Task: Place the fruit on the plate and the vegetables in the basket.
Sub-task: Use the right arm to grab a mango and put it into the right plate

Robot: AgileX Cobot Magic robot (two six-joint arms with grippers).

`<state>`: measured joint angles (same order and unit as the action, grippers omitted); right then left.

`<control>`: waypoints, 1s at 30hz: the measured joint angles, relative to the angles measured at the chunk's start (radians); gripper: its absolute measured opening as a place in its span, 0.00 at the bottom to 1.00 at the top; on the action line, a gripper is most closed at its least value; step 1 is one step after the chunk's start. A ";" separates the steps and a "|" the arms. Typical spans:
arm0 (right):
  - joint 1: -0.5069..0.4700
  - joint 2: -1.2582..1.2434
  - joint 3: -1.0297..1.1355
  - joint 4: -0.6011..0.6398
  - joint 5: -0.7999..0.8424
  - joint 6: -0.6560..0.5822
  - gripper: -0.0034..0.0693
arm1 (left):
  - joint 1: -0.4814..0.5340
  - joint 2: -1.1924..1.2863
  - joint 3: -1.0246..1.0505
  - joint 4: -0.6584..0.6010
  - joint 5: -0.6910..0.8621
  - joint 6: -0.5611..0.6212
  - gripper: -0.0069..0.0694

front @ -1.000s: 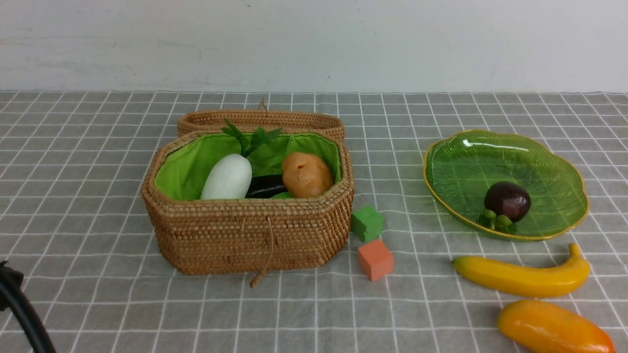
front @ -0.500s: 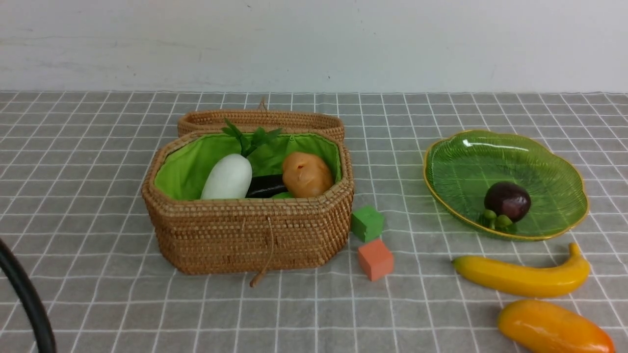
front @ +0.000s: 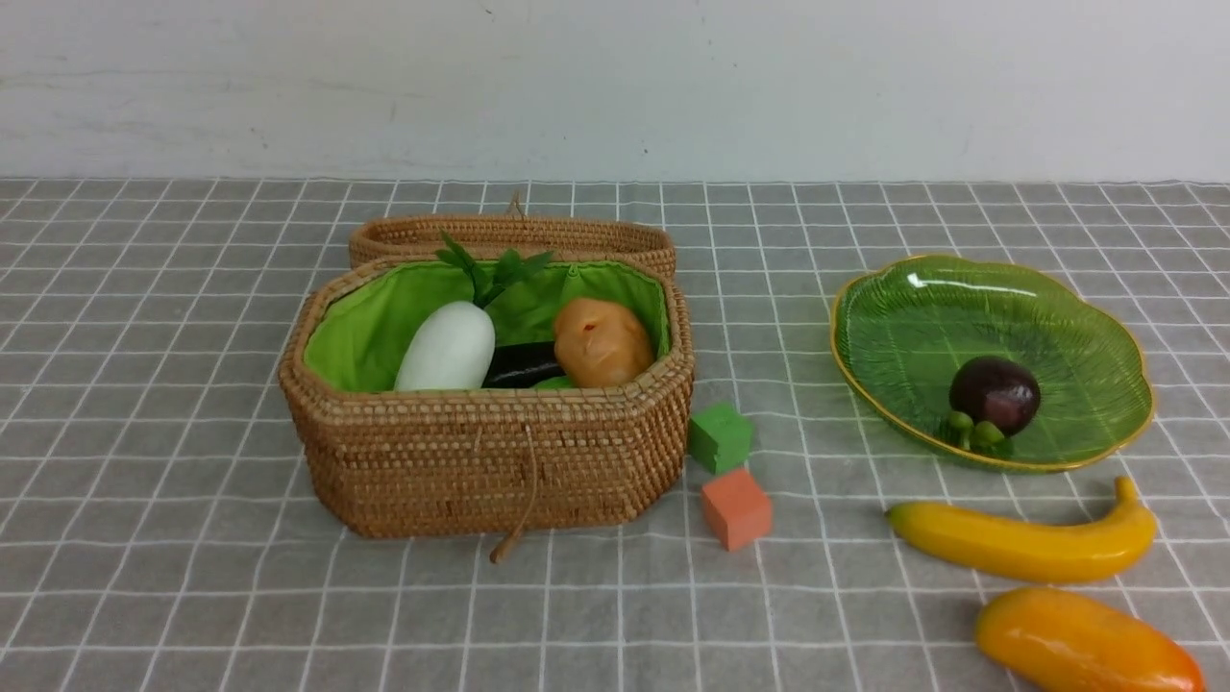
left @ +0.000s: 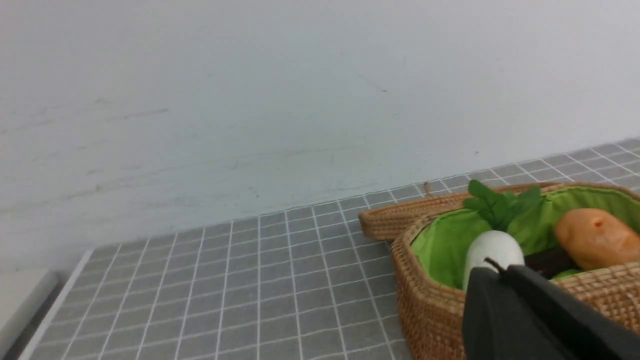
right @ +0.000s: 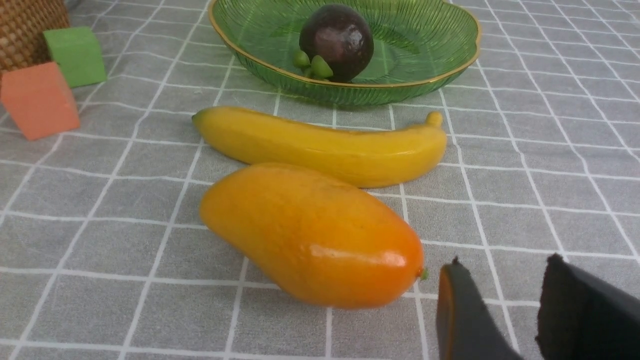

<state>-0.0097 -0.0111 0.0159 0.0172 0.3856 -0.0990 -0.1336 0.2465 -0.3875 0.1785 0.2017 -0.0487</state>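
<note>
Mango (front: 1086, 644) at plate's (front: 961, 317) 5 o'clock, long axis 10-to-4 — its end just beside our right gripper (right: 505, 262), jaws apart, empty. Our left gripper (left: 495, 270) closed, empty, over by basket (left: 430, 310).

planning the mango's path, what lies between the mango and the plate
The banana lies between mango and plate; front and right wrist views show it.

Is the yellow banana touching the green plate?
Apart. The right wrist view shows a strip of grey checked cloth between the banana and the plate all along the banana's length.
</note>
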 joint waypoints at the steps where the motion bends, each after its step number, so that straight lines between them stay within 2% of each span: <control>1: 0.000 0.000 0.000 0.000 0.000 0.000 0.38 | 0.007 -0.004 0.009 -0.006 -0.007 0.000 0.08; 4: 0.000 0.000 0.000 0.000 0.000 0.000 0.38 | 0.120 -0.078 0.154 -0.119 -0.074 0.000 0.08; 7: 0.000 0.000 0.000 0.000 0.000 0.000 0.38 | 0.181 -0.162 0.264 -0.187 -0.041 0.000 0.09; 11: 0.000 0.000 0.000 0.000 0.000 0.000 0.38 | 0.188 -0.242 0.344 -0.205 0.027 0.000 0.09; 16: 0.000 0.000 0.000 0.000 0.000 0.000 0.38 | 0.188 -0.254 0.417 -0.211 0.183 0.000 0.09; 30: 0.000 0.000 0.000 0.000 0.000 0.000 0.38 | 0.188 -0.254 0.417 -0.211 0.189 0.000 0.10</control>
<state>-0.0097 -0.0111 0.0159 0.0172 0.3856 -0.0990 0.0548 -0.0077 0.0298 -0.0322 0.3908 -0.0487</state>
